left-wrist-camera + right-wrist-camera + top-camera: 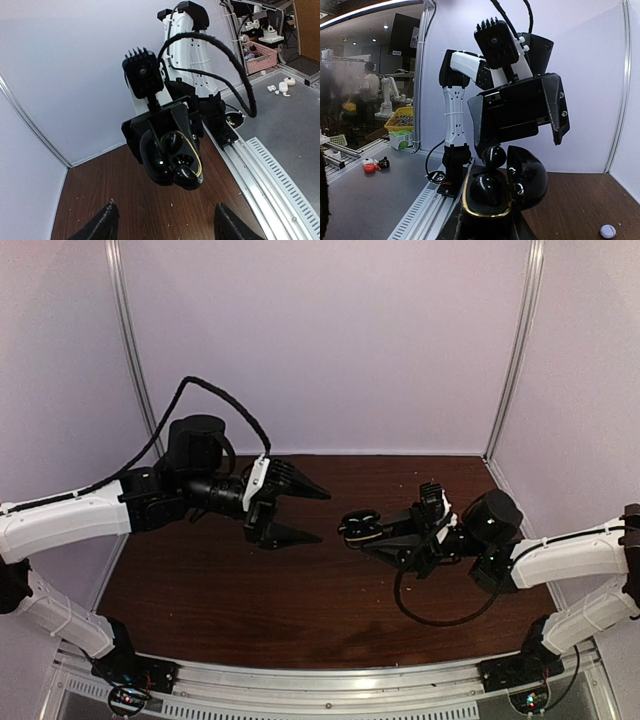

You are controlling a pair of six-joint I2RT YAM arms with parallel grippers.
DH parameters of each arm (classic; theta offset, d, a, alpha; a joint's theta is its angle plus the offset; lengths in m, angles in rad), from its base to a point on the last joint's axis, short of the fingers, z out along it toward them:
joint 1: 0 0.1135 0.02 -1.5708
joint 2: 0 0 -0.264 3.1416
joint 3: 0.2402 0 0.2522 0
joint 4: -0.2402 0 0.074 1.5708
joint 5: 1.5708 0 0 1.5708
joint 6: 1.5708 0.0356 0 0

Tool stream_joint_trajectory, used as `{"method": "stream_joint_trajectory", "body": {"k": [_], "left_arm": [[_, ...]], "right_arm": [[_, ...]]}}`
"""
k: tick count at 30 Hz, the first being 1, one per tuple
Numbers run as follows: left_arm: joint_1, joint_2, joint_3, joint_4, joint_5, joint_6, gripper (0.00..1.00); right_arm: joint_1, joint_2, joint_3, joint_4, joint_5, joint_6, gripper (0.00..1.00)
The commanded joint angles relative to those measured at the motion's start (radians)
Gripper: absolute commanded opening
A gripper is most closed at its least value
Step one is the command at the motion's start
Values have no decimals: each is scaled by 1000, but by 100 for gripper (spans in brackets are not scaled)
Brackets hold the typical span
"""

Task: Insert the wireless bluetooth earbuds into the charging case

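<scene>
One pale earbud (607, 230) shows only from the right wrist.

tabletop (250, 610): dark reddish-brown wood grain, flecked with pale specks
charging case (360, 527): glossy black, with a thin gold band round the rim
earbud (607, 230) lying on the tabletop: pale lilac-white
left pincer (322, 516): black fingers, white plate behind them
2 arms (70, 520): white links, black joints, black cables
walls (330, 340): pale lilac, plain
corner posts (130, 340): silver-grey
front rail (330, 680): silver-grey metal
basket (260, 57): pink
bin (402, 118): yellow
</scene>
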Motion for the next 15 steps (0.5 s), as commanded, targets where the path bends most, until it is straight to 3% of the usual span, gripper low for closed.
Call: {"method": "stream_joint_trajectory", "body": {"k": [1,15], "left_arm": [[1,7,46,-14,70,36,67],[-2,53,85,-31,86,49,67]], "right_arm": [[16,5,28,-13,-62,23,0],[34,22,49,-61,-71,-10,0]]}}
